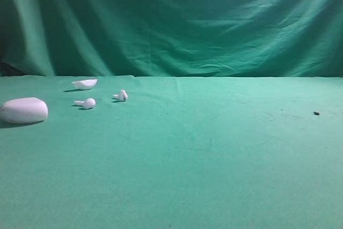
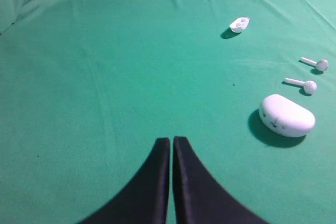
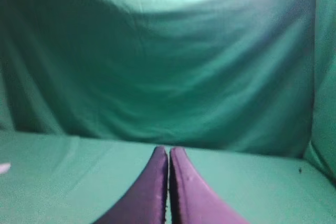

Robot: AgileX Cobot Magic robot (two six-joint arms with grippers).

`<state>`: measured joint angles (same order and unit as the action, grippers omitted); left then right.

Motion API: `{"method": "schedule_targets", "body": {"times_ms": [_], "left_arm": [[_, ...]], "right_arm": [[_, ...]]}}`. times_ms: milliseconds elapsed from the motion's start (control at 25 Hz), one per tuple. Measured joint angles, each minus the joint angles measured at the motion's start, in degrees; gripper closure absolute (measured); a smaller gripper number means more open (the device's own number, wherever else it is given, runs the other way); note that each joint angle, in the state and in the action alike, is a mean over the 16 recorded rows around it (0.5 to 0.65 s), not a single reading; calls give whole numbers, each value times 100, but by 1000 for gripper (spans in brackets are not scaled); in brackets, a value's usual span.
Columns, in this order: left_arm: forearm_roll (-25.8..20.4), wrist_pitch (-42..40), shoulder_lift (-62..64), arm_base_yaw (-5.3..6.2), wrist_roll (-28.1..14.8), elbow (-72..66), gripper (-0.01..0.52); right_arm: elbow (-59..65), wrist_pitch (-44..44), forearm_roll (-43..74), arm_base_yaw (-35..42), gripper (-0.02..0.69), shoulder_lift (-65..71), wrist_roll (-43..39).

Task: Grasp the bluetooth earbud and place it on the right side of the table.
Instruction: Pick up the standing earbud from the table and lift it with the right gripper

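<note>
Above table: left pincer closed, empty; right pincer closed.

tiny white bluetooth earbud with dark mark, loose on green table, left side

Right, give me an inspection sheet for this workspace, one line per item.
Surface: table covered in green cloth, lightly creased.
Job's things: bluetooth earbud lying on the left, not yet grasped; right side holds no earbud.
Clutter: second earbud, white case and small white shell-like piece nearby, all apart; small dark speck at right.
Grippers: left gripper shut, empty, above bare cloth; right gripper shut, empty.
Cables: nothing seen.
Surroundings: draped green backdrop.
</note>
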<state>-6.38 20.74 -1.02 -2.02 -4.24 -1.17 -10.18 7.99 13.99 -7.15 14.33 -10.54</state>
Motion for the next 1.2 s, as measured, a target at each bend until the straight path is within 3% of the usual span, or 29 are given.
{"method": "schedule_targets", "body": {"times_ms": [360, 640, 960, 1200], "left_arm": [[0, 0, 0, 0, 0, 0, 514], [0, 0, 0, 0, 0, 0, 514], [0, 0, 0, 0, 0, 0, 514], [0, 0, 0, 0, 0, 0, 514]], "right_arm": [[-1891, 1998, -779, -1, 665, 2593, 114], [-3242, 2914, -1624, -214, 665, 4437, 1035], [-5234, 4012, -2070, -1078, 665, 6656, 2379], [-6960, 4661, -1863, -1976, 665, 8267, 2812]]}}
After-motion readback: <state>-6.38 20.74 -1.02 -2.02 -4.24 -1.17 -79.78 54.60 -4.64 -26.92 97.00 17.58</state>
